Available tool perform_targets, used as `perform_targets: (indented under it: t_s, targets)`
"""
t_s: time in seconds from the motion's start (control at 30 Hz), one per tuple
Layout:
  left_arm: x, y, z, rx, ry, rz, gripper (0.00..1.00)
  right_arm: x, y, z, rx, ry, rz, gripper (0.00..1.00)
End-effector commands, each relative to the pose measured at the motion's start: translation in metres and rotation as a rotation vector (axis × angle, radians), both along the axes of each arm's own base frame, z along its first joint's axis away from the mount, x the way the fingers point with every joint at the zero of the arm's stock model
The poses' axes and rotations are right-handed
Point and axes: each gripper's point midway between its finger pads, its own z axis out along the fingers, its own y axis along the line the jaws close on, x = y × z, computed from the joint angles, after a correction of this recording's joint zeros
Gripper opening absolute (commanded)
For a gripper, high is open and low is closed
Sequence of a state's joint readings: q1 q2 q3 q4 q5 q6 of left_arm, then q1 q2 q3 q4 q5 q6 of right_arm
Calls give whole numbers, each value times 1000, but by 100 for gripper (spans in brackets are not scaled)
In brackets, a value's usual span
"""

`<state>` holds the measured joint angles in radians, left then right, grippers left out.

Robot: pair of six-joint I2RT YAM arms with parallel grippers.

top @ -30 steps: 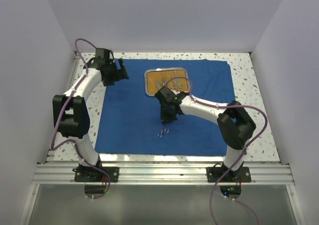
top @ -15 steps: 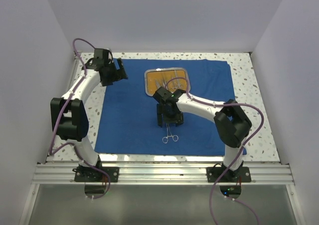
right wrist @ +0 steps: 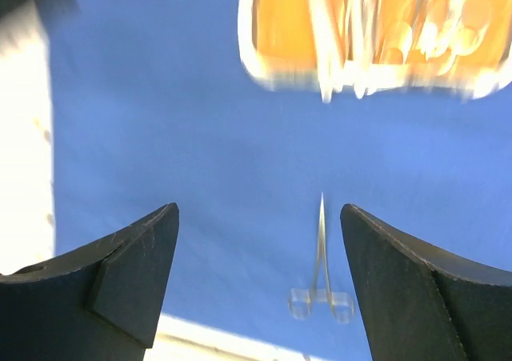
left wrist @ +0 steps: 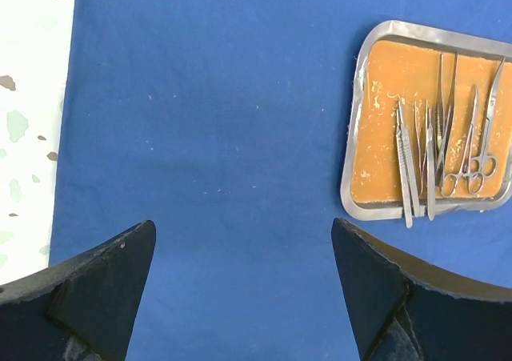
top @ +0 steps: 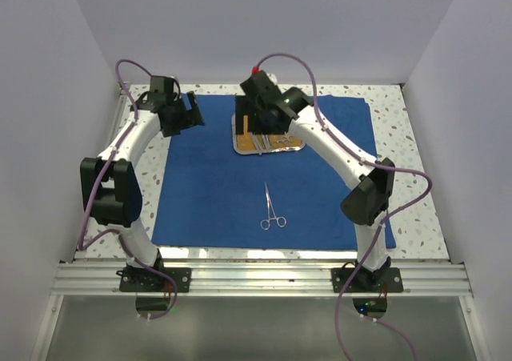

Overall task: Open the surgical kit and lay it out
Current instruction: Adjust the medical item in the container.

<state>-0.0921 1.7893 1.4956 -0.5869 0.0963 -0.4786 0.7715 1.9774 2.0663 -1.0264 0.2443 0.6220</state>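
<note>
The royal-blue cloth point(top: 216, 177) lies spread flat on the table. On its far middle sits the steel tray point(top: 294, 143) with an orange-brown floor. Its rim point(left wrist: 352, 137) and several thin silver instruments point(left wrist: 406, 169) show in the left wrist view. One ring-handled forceps point(top: 272, 210) lies alone on the cloth toward the near edge, and it also shows as the forceps point(right wrist: 322, 257) in the blurred right wrist view. My right gripper point(top: 260, 123) hovers open and empty over the tray's far left part. My left gripper point(top: 192, 111) hangs open and empty over the cloth's far left corner.
White speckled tabletop point(top: 400, 121) borders the cloth on the left, right and far sides. White walls enclose the space. A metal rail point(top: 256, 277) carrying both arm bases runs along the near edge.
My right gripper opened and left the ring-handled forceps lying on the cloth. It then rose and swung back over the tray. The left arm has not moved.
</note>
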Motion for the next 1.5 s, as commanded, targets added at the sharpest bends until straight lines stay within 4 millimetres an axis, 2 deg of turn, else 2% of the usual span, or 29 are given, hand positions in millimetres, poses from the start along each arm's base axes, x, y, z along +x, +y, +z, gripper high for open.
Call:
perform_targets:
  t_s: [0.0,0.03,0.07,0.13,0.2,0.23,0.3,0.33,0.4,0.43,0.5,0.67,0.97,1.2,1.33,1.47]
  targets:
    - [-6,2,26,-1,-58,-4,95,52,-37,-18,-81,21,-74,85]
    - [-10,1,26,-6,-54,-9,95,69,-53,-22,-79,29,-114,84]
    - [-13,1,27,-7,-56,-10,95,82,-56,-33,-83,42,-127,83]
    - [-21,-1,29,-16,-55,-18,95,106,-75,-41,-103,29,-156,82]
    - [-31,-1,23,-17,-35,-22,94,127,-82,-50,-113,9,-168,81]
    - [-35,-1,26,-18,-41,-22,94,139,-94,-53,-114,4,-185,80]
    - [-45,0,19,-17,-19,-21,94,155,-99,-54,-107,-23,-193,79]
    - [-48,0,21,-19,-23,-20,94,163,-105,-67,-112,-7,-201,78]
    - [-56,0,16,-23,-8,-24,94,172,-108,-72,-110,-16,-205,76]
    - [-58,0,14,-21,-2,-23,94,174,-108,-82,-115,-2,-202,75]
    - [-61,2,10,-14,11,-18,94,176,-107,-90,-112,6,-190,72]
    - [-63,3,3,-11,33,-13,94,169,-101,-116,-108,62,-170,65]
    - [-63,4,-5,-3,53,-13,93,167,-93,-143,-123,99,-156,61]
    - [-68,8,-7,27,63,-26,93,169,-93,-179,-140,146,-172,49]
    - [-69,8,-9,33,68,-33,93,163,-89,-192,-156,168,-164,45]
    - [-67,6,-12,23,72,-37,93,158,-85,-195,-179,173,-149,40]
